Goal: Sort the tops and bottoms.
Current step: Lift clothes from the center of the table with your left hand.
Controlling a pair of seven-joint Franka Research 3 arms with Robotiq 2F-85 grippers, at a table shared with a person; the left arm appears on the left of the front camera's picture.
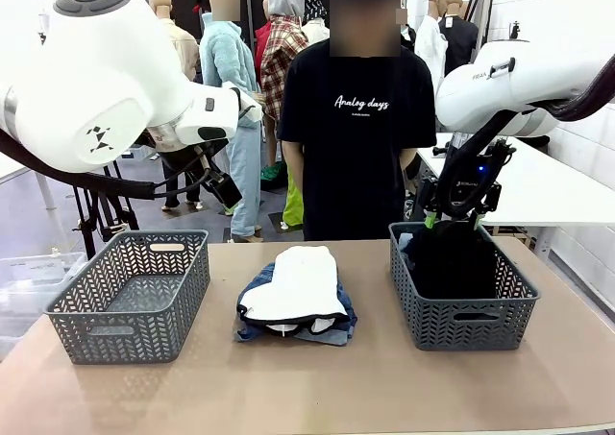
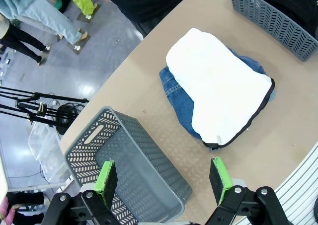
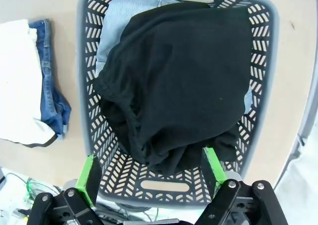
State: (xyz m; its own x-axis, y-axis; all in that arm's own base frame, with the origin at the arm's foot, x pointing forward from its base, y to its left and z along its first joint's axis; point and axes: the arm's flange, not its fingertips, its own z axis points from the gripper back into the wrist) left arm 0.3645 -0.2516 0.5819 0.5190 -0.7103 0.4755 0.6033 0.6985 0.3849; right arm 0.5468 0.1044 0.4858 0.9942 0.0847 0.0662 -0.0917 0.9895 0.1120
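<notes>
- Table (image 1: 288,387) seen from the robot's side; a person (image 1: 357,118) stands at 12 o'clock with arms down, taking no part.
- Centre pile: the white top (image 1: 298,281) lies folded on the denim shorts (image 1: 252,299). Blue cloth shows around the top's edges, so the shorts are mostly covered.
- Left basket (image 1: 115,329) sits at 9 o'clock from the pile, a little apart from it. The left wrist view shows nothing inside.
- Right basket (image 1: 461,325) sits at 3 o'clock from the pile. It holds the black bottoms (image 3: 184,76), bulky and crumpled, which fill most of it. A pale blue cloth (image 3: 117,21) lies under the bottoms at the basket's far end; I cannot tell what kind of garment it is.
- Left hand (image 2: 163,178) hangs high above the table, over the left basket's near side, with its fingers spread wide and nothing between them.
- Right hand (image 3: 151,174) hovers well above the right basket's near part, fingers spread wide, clear of the black bottoms.
- Progress, my judgement: about a third to half done. The black bottoms look sorted into the 3 o'clock basket.
- Left to do: lift the white top off the shorts and put it in the empty left basket. Then move the shorts, most likely into the 3 o'clock basket.
- Open question: the pale blue cloth may be in the wrong basket.
</notes>
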